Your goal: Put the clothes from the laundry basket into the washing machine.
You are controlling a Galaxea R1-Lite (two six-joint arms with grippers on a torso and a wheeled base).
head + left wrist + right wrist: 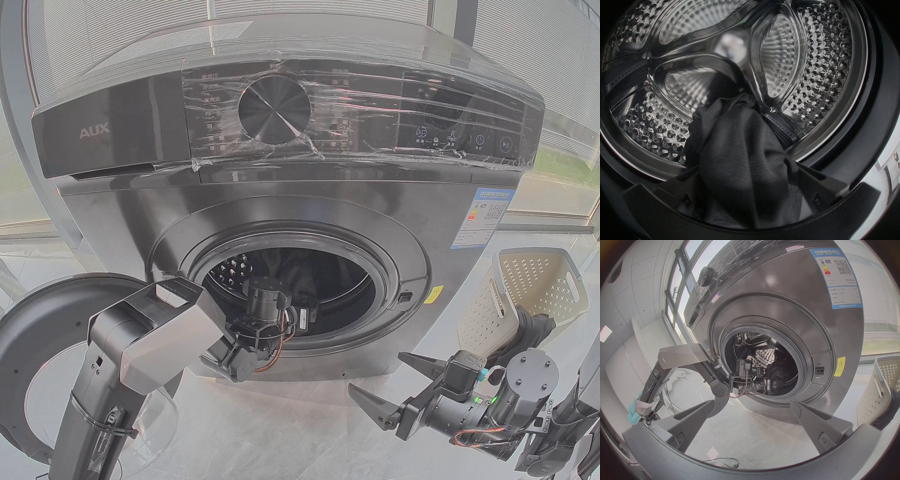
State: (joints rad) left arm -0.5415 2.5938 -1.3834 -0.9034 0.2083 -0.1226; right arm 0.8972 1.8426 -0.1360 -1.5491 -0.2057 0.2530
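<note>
The washing machine (312,206) stands straight ahead with its round door (37,350) swung open to the left. The left arm reaches into the opening, and the left gripper (725,181) sits just inside the mouth of the drum (818,62). Its jaws are spread wide, one finger on either side of a dark cloth (740,162). The cloth is bunched in a heap between the fingers and rests on the bottom of the drum near the front rim; the jaws are not closed on it. The right gripper (375,372) hangs low at the near right, above the pale floor (281,425) and in front of the machine's lower right corner. Its jaws are also wide apart, with nothing between them, and it points left toward the opening. To the right of the machine is the beige laundry basket (544,281), tilted with its perforated inside facing the robot. A dark garment (531,331) spills over the basket's near edge, just behind the right arm.
</note>
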